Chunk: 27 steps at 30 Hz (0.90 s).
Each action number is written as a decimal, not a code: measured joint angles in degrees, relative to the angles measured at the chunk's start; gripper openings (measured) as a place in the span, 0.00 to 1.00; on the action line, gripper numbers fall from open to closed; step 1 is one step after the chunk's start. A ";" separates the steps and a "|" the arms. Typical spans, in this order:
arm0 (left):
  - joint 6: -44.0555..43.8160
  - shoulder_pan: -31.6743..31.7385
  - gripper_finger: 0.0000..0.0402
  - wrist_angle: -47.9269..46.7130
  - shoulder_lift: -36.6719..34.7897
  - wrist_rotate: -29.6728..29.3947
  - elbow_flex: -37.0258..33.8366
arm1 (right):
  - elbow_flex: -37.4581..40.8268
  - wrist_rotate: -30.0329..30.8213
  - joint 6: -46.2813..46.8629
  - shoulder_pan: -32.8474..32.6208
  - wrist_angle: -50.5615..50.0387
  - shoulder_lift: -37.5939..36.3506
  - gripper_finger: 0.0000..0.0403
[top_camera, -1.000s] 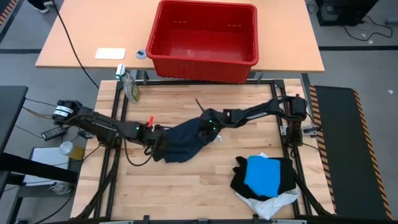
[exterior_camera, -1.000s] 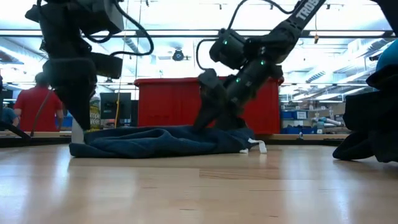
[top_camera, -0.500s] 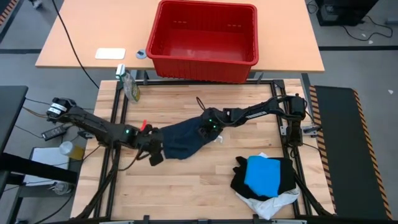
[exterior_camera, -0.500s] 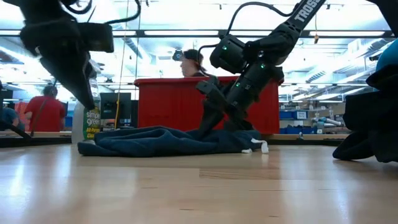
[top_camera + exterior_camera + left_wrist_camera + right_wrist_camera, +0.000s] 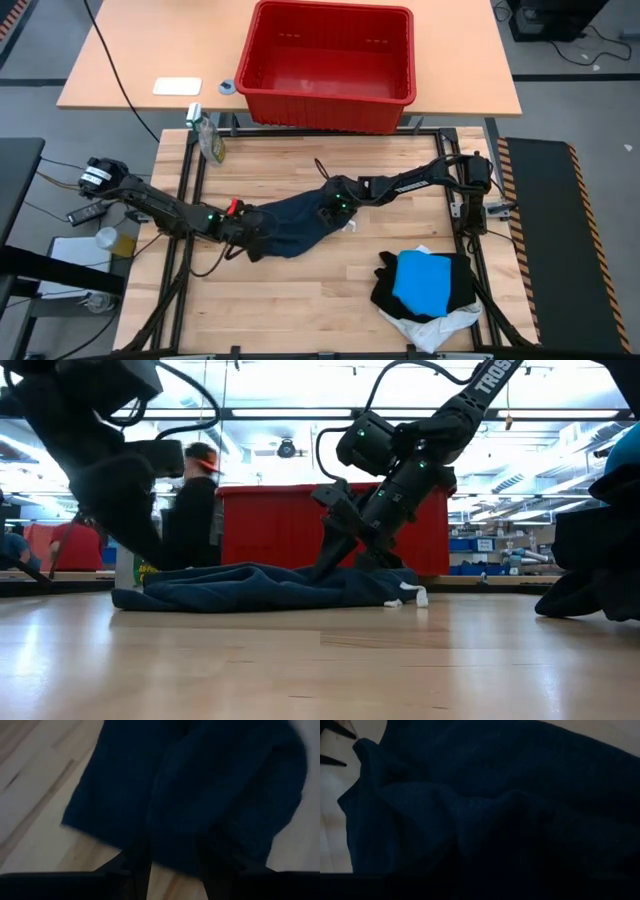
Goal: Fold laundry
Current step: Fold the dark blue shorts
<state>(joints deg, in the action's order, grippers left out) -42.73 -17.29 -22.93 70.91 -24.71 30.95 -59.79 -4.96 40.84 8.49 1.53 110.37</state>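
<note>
A dark navy garment [image 5: 295, 225] lies crumpled mid-surface. The left hand [image 5: 252, 236] sits at its left end, fingers [image 5: 134, 870] parted with a cloth edge between them. The right hand [image 5: 328, 205] presses onto its right end — grip state unclear. Near the front right corner, a bright blue garment [image 5: 428, 280] tops a black garment [image 5: 456, 275] and a white garment [image 5: 435, 327].

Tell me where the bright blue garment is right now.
In the high view, the bright blue garment lies on the black garment near the wooden table's front right corner, away from both arms.
</note>
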 joint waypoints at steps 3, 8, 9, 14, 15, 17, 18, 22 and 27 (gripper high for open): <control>2.31 0.97 0.37 1.65 -0.04 -0.04 -0.35 | 0.00 -0.14 0.15 -0.19 0.03 0.00 0.61; 3.49 4.18 0.37 -2.37 -0.04 -0.05 -0.42 | 0.00 -0.47 0.15 -0.63 0.10 0.00 0.61; 4.06 4.86 0.37 -3.12 -0.04 0.12 -0.43 | 0.00 -0.49 0.15 -0.74 0.14 0.00 0.61; 11.19 8.52 0.37 1.41 1.66 9.04 -1.42 | 0.00 -0.47 0.15 -0.88 0.13 0.00 0.61; 12.24 9.06 0.37 2.35 2.33 11.50 -1.48 | 0.00 -0.39 0.15 -0.87 0.12 0.00 0.61; 12.58 9.39 0.37 1.89 3.94 12.50 -1.44 | 0.00 -0.37 0.26 -0.87 0.14 0.00 0.61; 12.07 9.43 0.36 1.38 4.44 12.39 -1.44 | 0.00 -0.34 0.52 -0.87 0.14 0.00 0.61; 13.52 9.63 0.28 3.04 5.15 12.40 -1.36 | 0.00 -0.34 0.61 -0.87 0.14 0.00 0.61; 16.86 9.74 0.04 4.82 5.27 15.01 -1.35 | 0.00 -0.41 0.81 -0.87 0.14 0.00 0.61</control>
<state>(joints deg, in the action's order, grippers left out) -25.87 -7.55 -18.11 76.18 -9.69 29.61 -59.79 -5.37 41.65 7.62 1.67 110.37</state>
